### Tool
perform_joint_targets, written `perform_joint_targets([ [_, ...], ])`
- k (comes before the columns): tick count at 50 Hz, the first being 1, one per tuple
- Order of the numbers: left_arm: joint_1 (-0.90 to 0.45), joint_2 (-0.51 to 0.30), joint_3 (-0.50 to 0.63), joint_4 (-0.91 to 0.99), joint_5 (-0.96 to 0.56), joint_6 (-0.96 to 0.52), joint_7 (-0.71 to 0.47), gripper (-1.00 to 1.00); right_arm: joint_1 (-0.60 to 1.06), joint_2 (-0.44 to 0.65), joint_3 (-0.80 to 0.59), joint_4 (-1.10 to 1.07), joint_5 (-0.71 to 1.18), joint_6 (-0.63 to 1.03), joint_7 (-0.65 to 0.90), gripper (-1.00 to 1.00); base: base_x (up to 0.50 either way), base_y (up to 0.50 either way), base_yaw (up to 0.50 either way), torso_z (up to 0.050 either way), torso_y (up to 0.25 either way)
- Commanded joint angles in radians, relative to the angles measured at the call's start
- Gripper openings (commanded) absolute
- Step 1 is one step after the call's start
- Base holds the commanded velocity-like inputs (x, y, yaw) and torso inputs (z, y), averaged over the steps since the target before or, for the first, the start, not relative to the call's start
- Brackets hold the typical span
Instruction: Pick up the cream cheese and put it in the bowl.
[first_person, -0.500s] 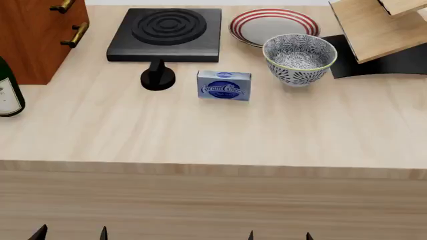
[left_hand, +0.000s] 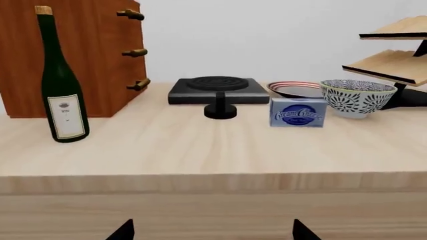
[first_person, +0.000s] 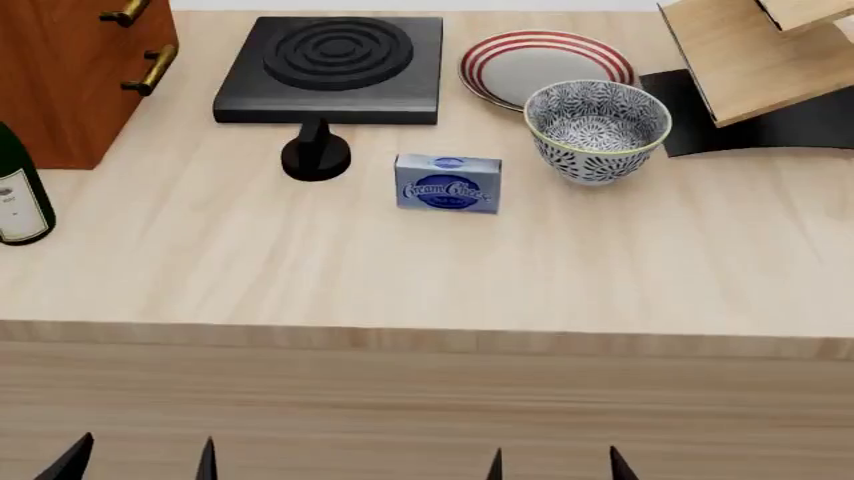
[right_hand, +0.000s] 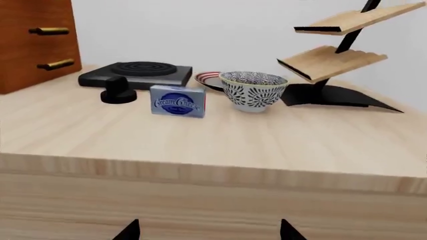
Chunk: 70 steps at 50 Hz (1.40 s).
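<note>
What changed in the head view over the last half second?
The bottle, cream cheese, bowl and plate sit slightly lower in the picture and the hand tips show a little more, but the head view stayed still; those four things moved relative to the table and stove. The cream cheese stands between the black knob and the bowl, untouched. Left hand and right hand both open below the table edge, holding nothing.

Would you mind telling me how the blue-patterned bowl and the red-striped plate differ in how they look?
The deep round white bowl with dark-blue leaf pattern has tall walls, while the flat white plate with red rings is shallow. The bowl's pattern covers it inside and out; the plate's stripes ring only its rim. The bowl stands nearer the table's front edge, the plate behind it. Both are round, white-based and hold nothing.
</note>
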Motion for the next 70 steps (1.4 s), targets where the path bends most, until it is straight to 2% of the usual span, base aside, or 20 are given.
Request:
perform_joint_targets([
  [1,-0.016,-0.028,0.030,0.141,-0.021,-0.135,-0.021,1.00,0.027,0.040,-0.028,-0.126,-0.001,0.159,0.008,1.00,0.00,0.00,0.00,0.000,0.000],
  [17,-0.107,-0.067,0.067,0.347,-0.016,-0.373,-0.049,1.00,0.116,0.091,-0.058,-0.342,-0.002,0.401,-0.008,1.00,0.00,0.00,0.00,0.000,0.000],
  [27,-0.170,-0.083,0.093,0.448,-0.009,-0.497,-0.063,1.00,0.186,0.109,-0.052,-0.416,0.013,0.490,-0.021,1.00,0.00,0.00,0.00,0.000,0.000],
  [70,-0.172,-0.124,0.133,0.508,-0.011,-0.505,-0.101,1.00,0.211,0.140,-0.060,-0.462,0.025,0.518,0.006,1.00,0.03,-0.01,0.00,0.000,0.000],
])
